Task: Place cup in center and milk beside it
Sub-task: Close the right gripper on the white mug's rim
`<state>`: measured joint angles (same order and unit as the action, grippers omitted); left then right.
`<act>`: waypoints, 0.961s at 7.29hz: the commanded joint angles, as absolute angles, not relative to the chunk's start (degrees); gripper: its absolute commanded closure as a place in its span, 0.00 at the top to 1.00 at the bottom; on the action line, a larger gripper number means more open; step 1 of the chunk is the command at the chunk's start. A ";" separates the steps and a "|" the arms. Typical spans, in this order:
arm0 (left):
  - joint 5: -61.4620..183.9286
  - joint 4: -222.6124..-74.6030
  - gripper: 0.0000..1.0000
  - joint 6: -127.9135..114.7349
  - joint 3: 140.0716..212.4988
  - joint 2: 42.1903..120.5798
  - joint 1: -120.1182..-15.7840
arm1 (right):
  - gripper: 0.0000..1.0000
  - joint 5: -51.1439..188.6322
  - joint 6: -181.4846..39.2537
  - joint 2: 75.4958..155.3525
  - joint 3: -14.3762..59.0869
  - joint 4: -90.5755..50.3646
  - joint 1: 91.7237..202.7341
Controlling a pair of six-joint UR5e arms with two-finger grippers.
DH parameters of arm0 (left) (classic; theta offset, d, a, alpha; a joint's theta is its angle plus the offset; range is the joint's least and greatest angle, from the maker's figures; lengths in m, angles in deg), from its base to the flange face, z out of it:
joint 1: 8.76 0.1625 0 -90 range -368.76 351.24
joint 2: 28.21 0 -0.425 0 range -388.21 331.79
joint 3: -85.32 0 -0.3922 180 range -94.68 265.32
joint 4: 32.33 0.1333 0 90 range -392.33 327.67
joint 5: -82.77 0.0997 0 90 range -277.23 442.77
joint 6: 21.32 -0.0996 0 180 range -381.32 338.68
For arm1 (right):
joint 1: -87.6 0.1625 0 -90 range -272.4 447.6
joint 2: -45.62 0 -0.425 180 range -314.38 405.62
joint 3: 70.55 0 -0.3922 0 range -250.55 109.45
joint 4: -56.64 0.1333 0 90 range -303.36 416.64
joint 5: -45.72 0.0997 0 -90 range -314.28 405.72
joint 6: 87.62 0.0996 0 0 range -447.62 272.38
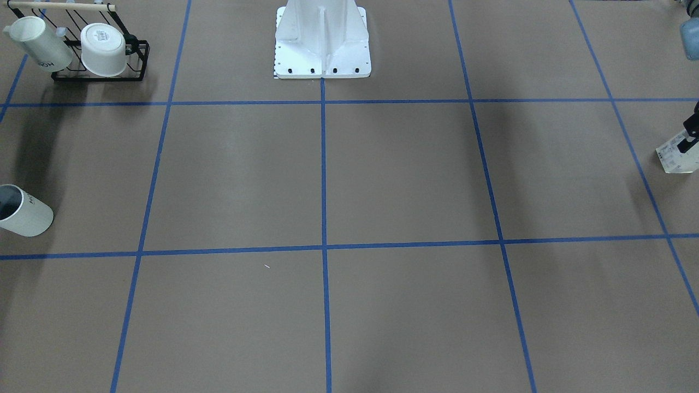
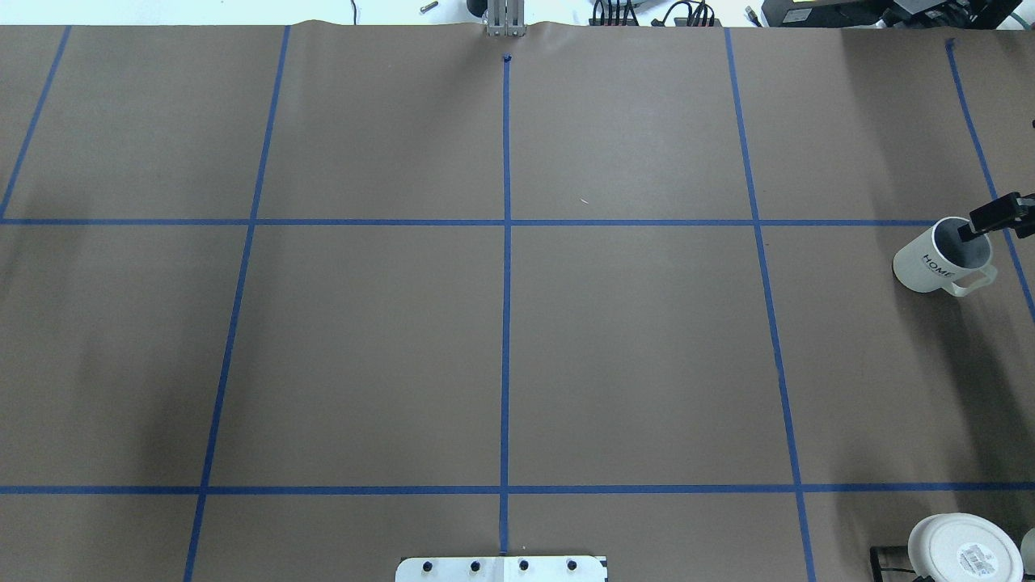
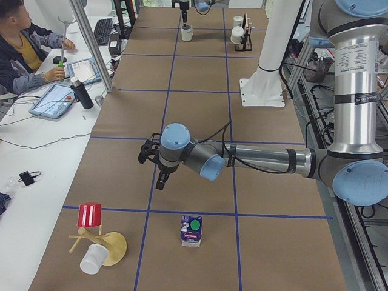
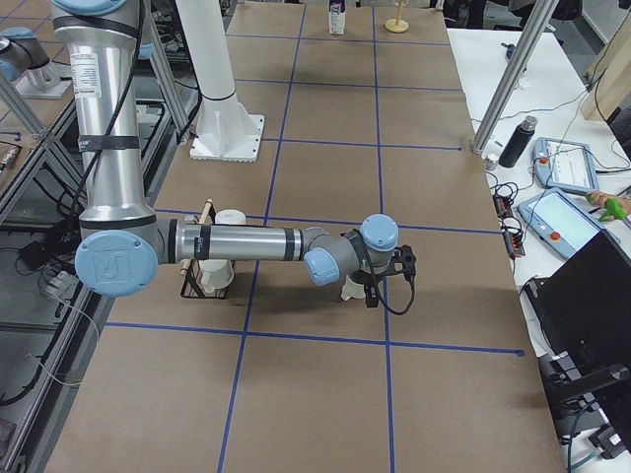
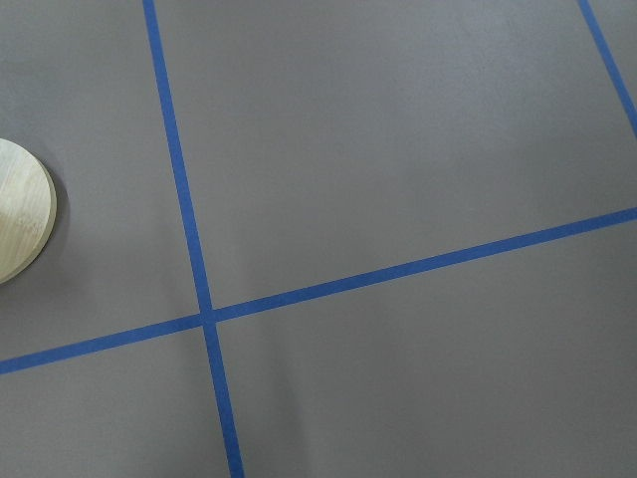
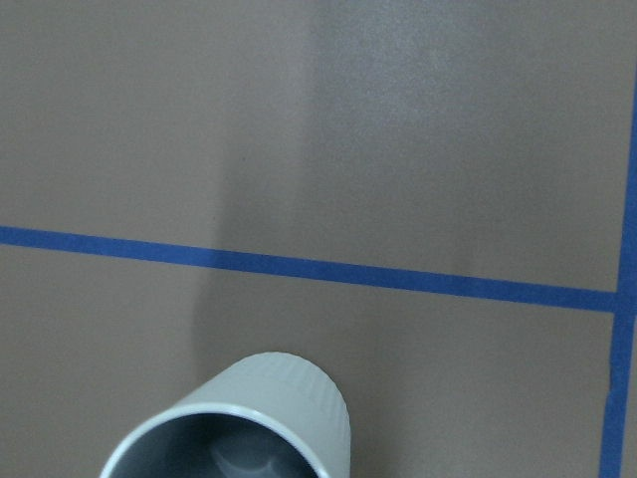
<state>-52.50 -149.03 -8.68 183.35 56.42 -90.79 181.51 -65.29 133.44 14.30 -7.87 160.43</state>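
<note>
The cup (image 2: 930, 267), a white mug with dark lettering and a grey inside, stands upright at the table's right end; it also shows in the front view (image 1: 24, 212) and the right wrist view (image 6: 239, 428). My right gripper (image 2: 990, 217) hangs over its rim; only one finger shows, so I cannot tell its state. The milk (image 3: 191, 230) stands upright at the table's left end, green cap up. My left gripper (image 3: 162, 180) hovers above the table a short way from it, state unclear. The center crossing (image 2: 507, 222) of the blue tape lines is bare.
A black wire rack (image 1: 98, 76) with two white mugs stands near the cup. A wooden stand (image 3: 106, 245) with a red cup and a white cup is next to the milk. The white pedestal (image 1: 322, 49) is at the robot's edge. An operator (image 3: 24, 45) sits at the side desk.
</note>
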 commanded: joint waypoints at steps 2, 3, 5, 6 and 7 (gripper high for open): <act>-52.50 -148.96 0.98 -8.66 183.31 56.43 -90.76 | 0.73 180.11 -64.94 133.51 13.56 -7.87 157.57; -52.50 -148.96 0.98 -8.66 183.31 56.43 -90.76 | 0.01 179.93 -64.68 133.42 13.47 -7.78 157.30; -52.59 -149.05 0.98 -8.66 183.31 56.43 -90.76 | 0.00 180.72 -65.20 132.81 13.30 -8.40 157.21; -52.50 -148.96 0.98 -8.66 183.23 56.43 -90.76 | 0.00 180.90 -64.60 132.28 14.34 -8.48 157.29; -52.58 -149.05 0.98 -8.66 183.31 56.43 -90.76 | 0.00 181.07 -62.33 130.71 17.13 -10.31 157.38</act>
<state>-52.54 -149.01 -8.66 183.27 56.43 -90.76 180.82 -64.24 132.17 14.59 -8.82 157.31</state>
